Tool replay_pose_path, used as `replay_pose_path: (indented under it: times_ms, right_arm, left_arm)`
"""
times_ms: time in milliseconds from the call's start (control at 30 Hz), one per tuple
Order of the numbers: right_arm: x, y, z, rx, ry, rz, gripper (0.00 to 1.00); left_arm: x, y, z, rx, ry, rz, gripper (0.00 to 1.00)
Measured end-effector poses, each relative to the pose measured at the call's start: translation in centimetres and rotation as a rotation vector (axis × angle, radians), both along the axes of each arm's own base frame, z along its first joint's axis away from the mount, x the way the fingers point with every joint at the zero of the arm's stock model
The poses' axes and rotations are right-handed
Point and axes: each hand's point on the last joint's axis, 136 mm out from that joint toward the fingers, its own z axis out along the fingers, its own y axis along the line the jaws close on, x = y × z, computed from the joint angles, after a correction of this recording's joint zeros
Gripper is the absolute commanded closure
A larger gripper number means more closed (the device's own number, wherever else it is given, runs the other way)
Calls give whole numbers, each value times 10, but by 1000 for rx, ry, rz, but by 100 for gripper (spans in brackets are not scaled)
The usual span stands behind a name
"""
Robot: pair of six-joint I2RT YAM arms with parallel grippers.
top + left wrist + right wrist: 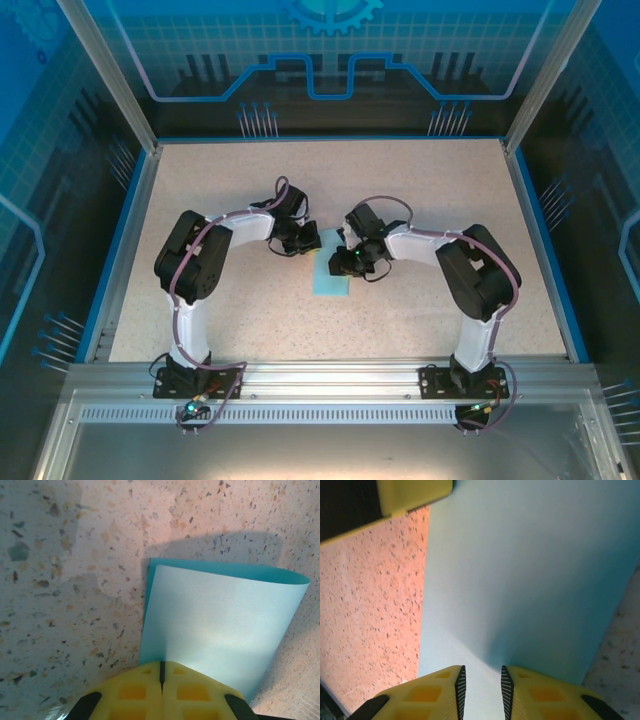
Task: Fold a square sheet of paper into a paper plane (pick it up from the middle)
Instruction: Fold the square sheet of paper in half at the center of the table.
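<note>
The square sheet of paper lies pale cyan-blue at the middle of the table, between the two grippers. In the left wrist view the sheet is doubled over, its top layer curling back at the far fold. My left gripper is shut, and the top layer's edge runs into its closed jaws. It sits at the sheet's left edge, below the upper corner. My right gripper stands slightly open just over the sheet, a soft ridge of paper running toward the gap. It is over the middle of the sheet's width. The paper plane is not yet made.
The speckled beige table has a blue rim and is closed in by clear panels on aluminium posts. A yellow finger of the left gripper shows at the top left of the right wrist view.
</note>
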Motion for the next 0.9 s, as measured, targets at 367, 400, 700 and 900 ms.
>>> replay_pose_path:
  times_ms: [367,400,700,900]
  right_arm:
    - [-10,-8,1,53,9,-16,78]
    - [-11,-9,5,58,4,-15,78]
    - [-29,-16,-4,54,50,-11,79]
    - [-31,-17,-4,51,60,-10,79]
  left_arm:
    - [0,0,0,-2,2,-1,95]
    - [0,0,0,-2,2,-1,95]
    - [1,-1,0,-2,1,-1,95]
    - [1,-1,0,-2,1,-1,95]
